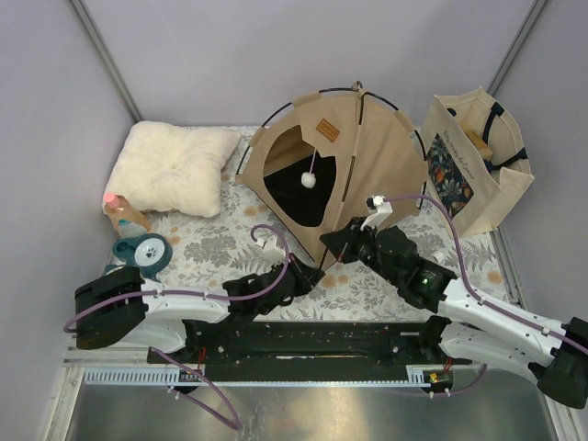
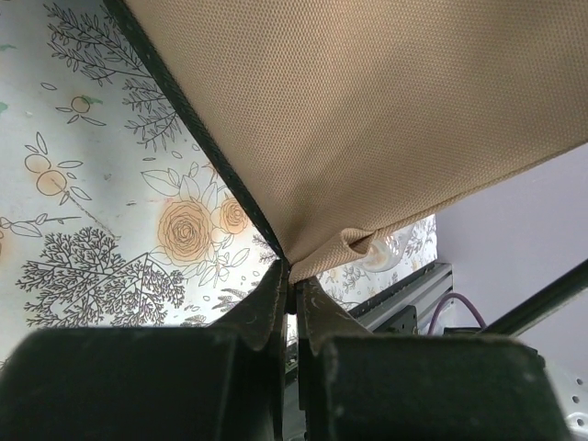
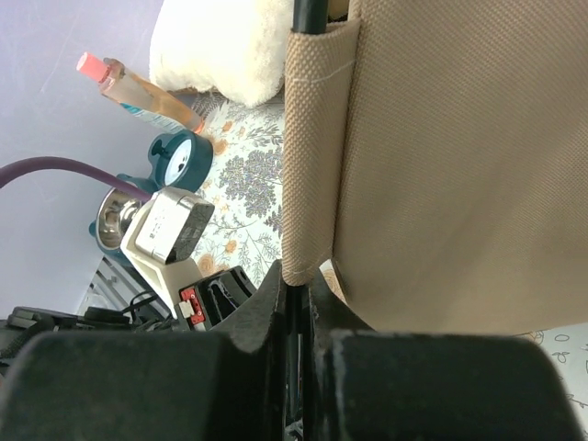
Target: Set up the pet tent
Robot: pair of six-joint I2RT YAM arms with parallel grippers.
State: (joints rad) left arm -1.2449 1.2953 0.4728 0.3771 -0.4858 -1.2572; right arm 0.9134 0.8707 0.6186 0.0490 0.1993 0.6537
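Both jaws nearly closed, pinching pet tent [image 1: 377, 156] edge.

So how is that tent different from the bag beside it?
The tent is bigger, tan, with an arched doorway; the tote bag bears a dark floral print. The left gripper and right gripper pinch the tent's near edge; the tote bag stands untouched. Both are beige fabric.
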